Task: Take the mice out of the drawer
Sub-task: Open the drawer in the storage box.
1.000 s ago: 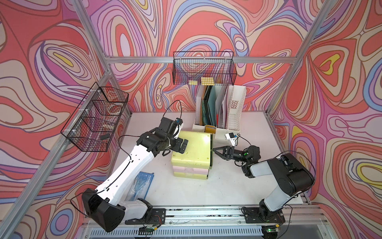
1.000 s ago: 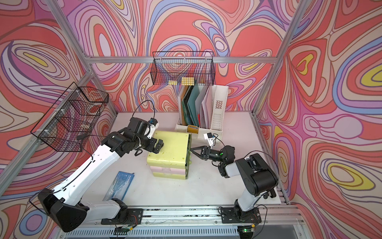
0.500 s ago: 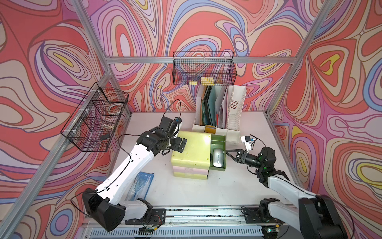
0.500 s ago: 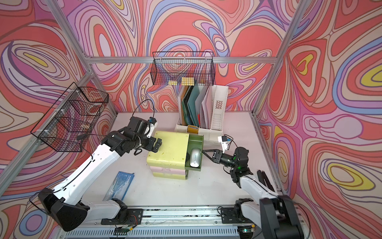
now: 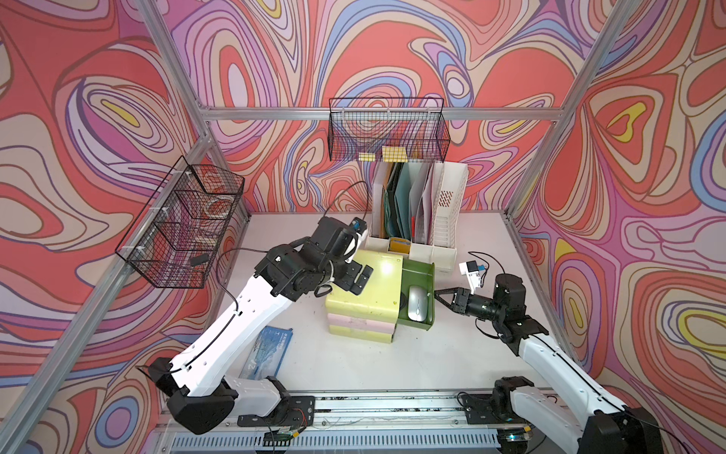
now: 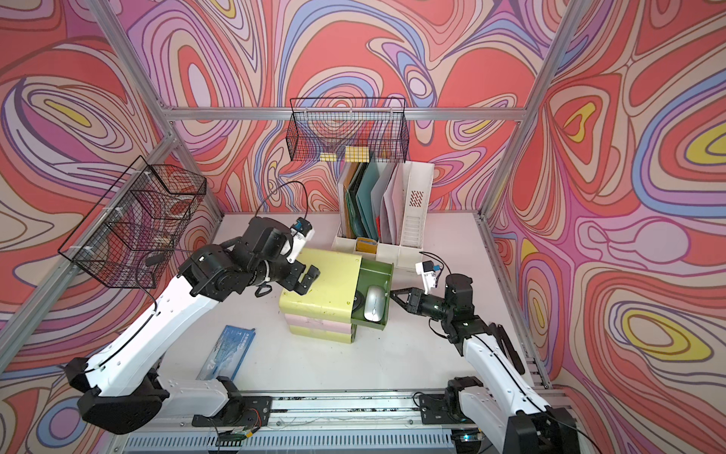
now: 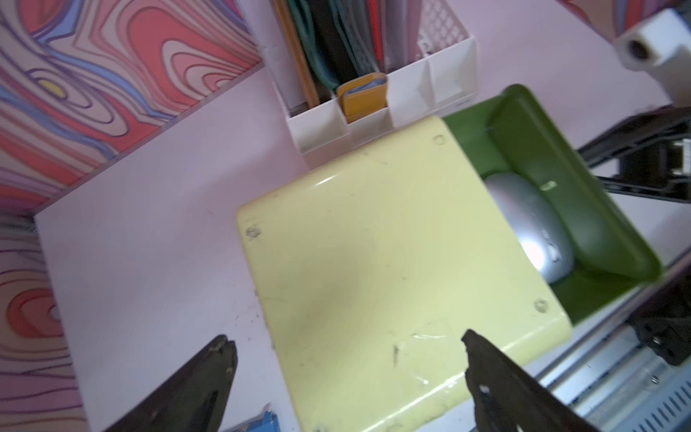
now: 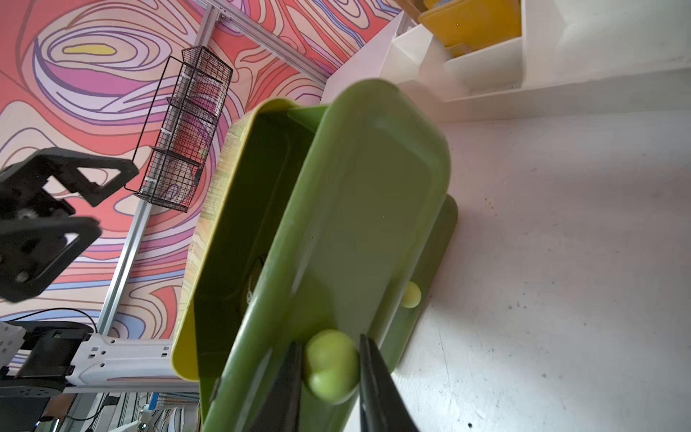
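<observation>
The right pincer [image 8: 329, 342] pinches the round green knob [image 8: 331, 370] of the pulled-out green drawer [image 5: 421, 271]. Inside lies a silver mouse [image 5: 417, 302], smooth and oval. A black mouse [image 6: 358, 303] is half-hidden beside it under the yellow cabinet [image 5: 369, 293]. The left pincer [image 7: 346, 338] hangs spread over the cabinet's edge.

The mouse [image 5: 417, 302] lies in the drawer [image 5: 420, 269], pulled out rightward from the cabinet [image 5: 369, 287], file rack [image 5: 444, 212] behind it.

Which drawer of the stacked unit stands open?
The top drawer, green, pulled out with a silver mouse lying inside; the right gripper has its jaws pinching its knob. The pink tier and yellow tier beneath are shut.
</observation>
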`<state>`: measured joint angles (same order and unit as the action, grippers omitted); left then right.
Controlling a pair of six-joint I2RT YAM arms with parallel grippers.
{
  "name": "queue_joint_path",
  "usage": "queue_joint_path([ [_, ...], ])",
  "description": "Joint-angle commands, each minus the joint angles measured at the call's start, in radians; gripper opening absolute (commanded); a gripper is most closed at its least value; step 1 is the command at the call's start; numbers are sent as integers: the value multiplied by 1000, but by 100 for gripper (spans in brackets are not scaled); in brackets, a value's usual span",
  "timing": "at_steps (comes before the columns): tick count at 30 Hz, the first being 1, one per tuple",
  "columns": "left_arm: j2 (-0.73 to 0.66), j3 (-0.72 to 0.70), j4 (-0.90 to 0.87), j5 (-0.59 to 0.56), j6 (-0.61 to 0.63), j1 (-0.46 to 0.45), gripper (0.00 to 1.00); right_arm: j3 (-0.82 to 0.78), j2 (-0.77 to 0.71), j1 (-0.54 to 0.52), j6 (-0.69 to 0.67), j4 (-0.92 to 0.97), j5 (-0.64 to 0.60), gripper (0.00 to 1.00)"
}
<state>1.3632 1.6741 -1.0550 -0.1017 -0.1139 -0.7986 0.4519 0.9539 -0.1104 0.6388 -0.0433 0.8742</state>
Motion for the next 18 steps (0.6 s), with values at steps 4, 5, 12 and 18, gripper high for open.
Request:
queue_joint_path([
  [4,208,171,91,224,-93,-193,100,-24,3,5,-48,145,-159,16],
  [5,232,186,109,256,-105,-208,100,-21,2,5,-54,153,-162,16],
  [12,341,203,184,351,-232,-229,100,-16,-30,4,-64,187,-202,17],
  [18,417,295,-1,301,-290,-228,100,16,-76,3,-101,263,-282,17],
])
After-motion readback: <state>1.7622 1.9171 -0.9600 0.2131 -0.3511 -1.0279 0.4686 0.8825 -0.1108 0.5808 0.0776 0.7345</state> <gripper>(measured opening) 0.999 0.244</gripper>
